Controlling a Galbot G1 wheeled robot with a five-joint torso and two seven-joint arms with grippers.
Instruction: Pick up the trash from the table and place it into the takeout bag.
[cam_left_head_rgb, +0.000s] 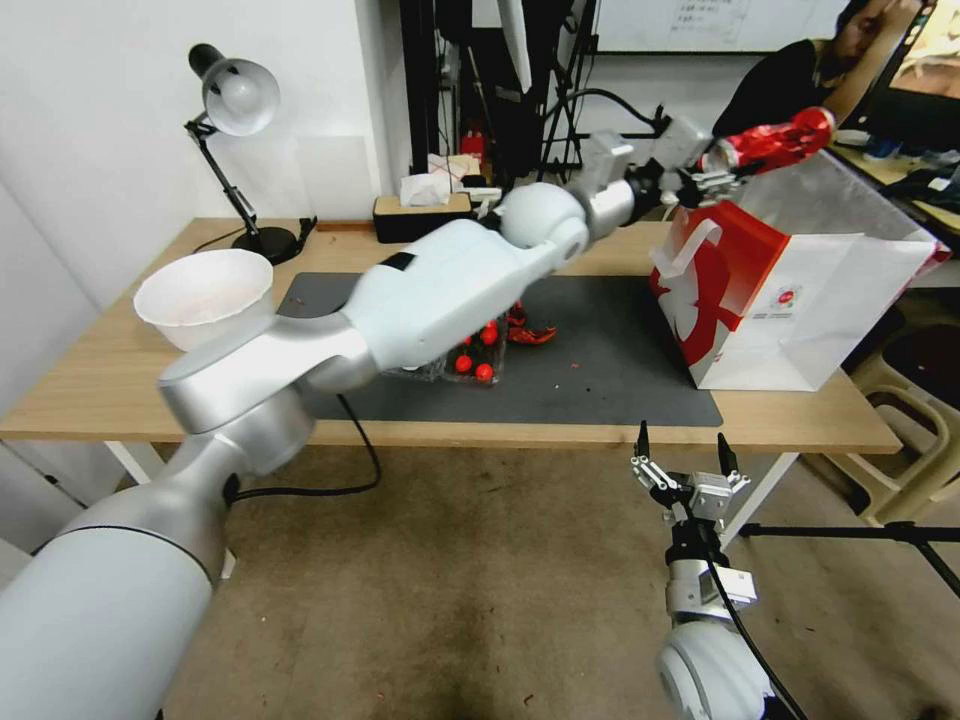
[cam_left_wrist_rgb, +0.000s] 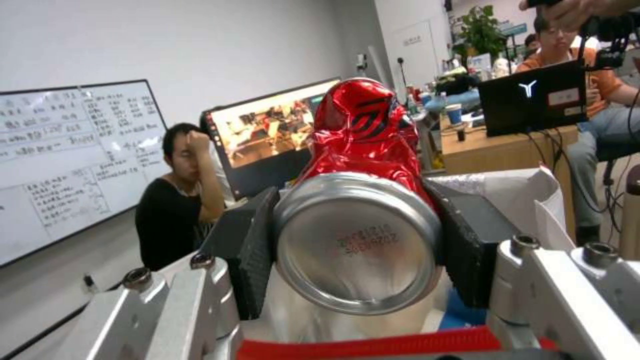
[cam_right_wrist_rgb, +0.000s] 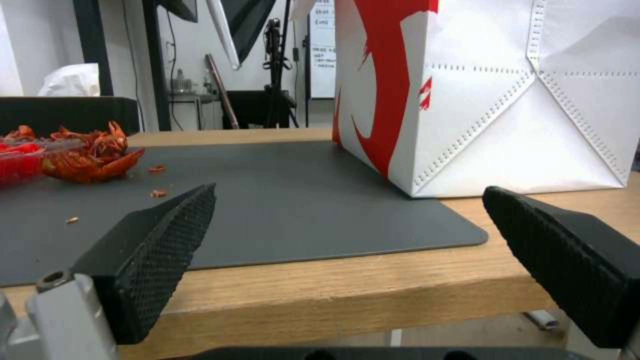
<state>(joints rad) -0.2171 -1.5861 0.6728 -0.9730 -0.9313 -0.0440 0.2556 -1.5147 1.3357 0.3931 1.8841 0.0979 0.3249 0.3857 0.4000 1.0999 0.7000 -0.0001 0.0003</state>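
The table (cam_left_head_rgb: 120, 395) carries the takeout bag (cam_left_head_rgb: 790, 300) at its three o'clock end, mouth open. Above the bag's rim, at about one o'clock in the head view, the left gripper (cam_left_head_rgb: 712, 170) clamps the crushed red can (cam_left_head_rgb: 775, 142) by its base, not yet released. At six o'clock of the grey mat (cam_left_head_rgb: 600, 350), red leftovers (cam_left_head_rgb: 480, 355) in a clear tray wait for collection. Below the table's front edge, the right gripper (cam_left_head_rgb: 683, 462) hangs idle, jaws spread wide and empty.
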